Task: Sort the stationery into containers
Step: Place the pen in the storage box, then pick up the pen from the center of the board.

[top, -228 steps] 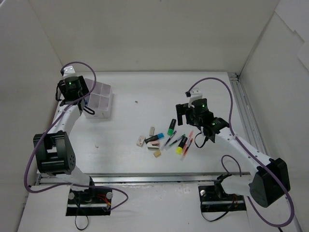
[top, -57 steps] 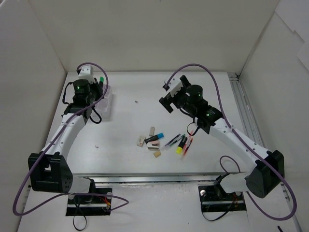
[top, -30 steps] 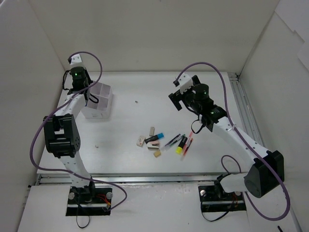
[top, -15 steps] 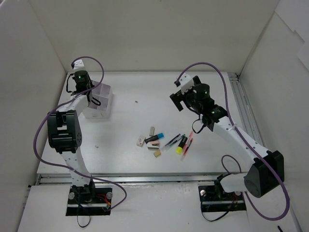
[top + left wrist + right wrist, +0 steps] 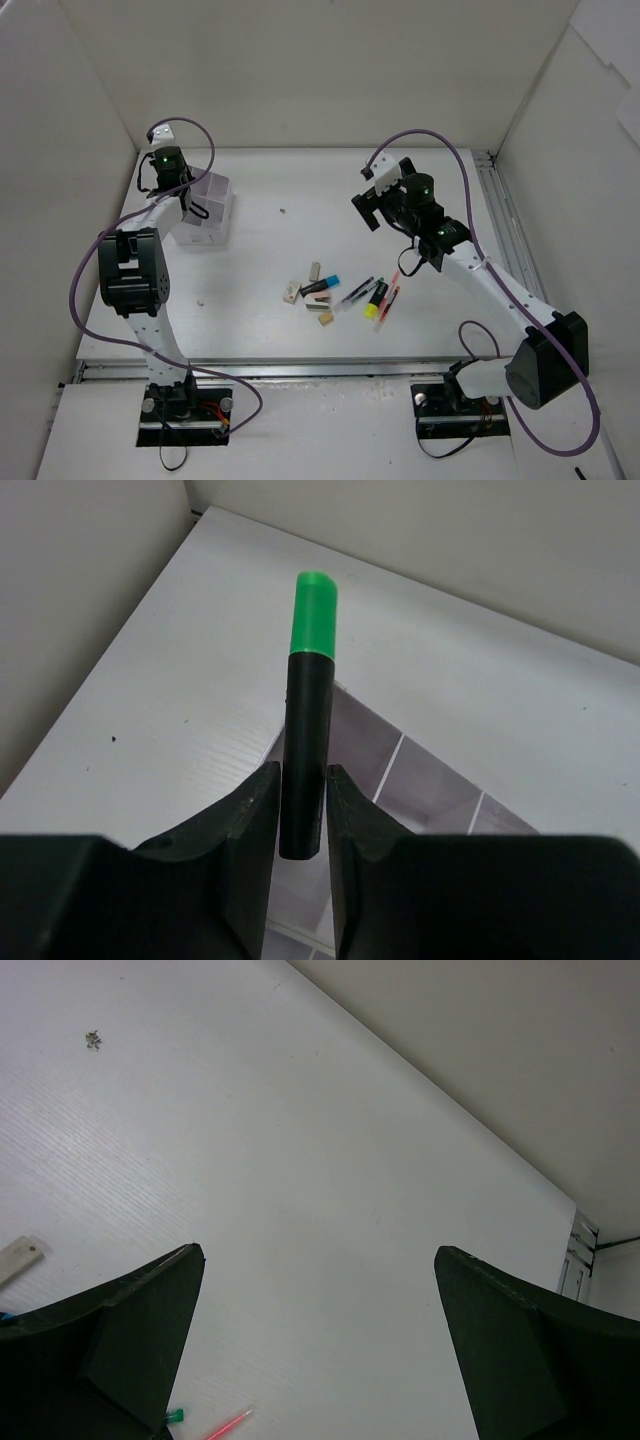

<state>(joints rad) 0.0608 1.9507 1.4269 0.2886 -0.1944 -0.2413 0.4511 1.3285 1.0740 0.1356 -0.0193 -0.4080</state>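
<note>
My left gripper (image 5: 303, 780) is shut on a green highlighter (image 5: 310, 680) with a black body and green cap. It holds it over the white grid box (image 5: 430, 780). In the top view this gripper (image 5: 192, 207) is at the box (image 5: 212, 215), far left. My right gripper (image 5: 366, 210) is open and empty above the bare table, back from the pile. The pile holds a blue highlighter (image 5: 322, 286), a yellow highlighter (image 5: 375, 303), a red pen (image 5: 392, 290), dark pens (image 5: 358, 291) and erasers (image 5: 291, 292). The red pen's tip (image 5: 228, 1425) shows in the right wrist view.
White walls close in the table at the back and on both sides. A metal rail (image 5: 505, 230) runs along the right edge. A small dark speck (image 5: 282, 211) lies on the table between the box and my right gripper.
The green highlighter that lay in the pile earlier is now in my left gripper over the box. In the last half second neither arm has visibly moved.
</note>
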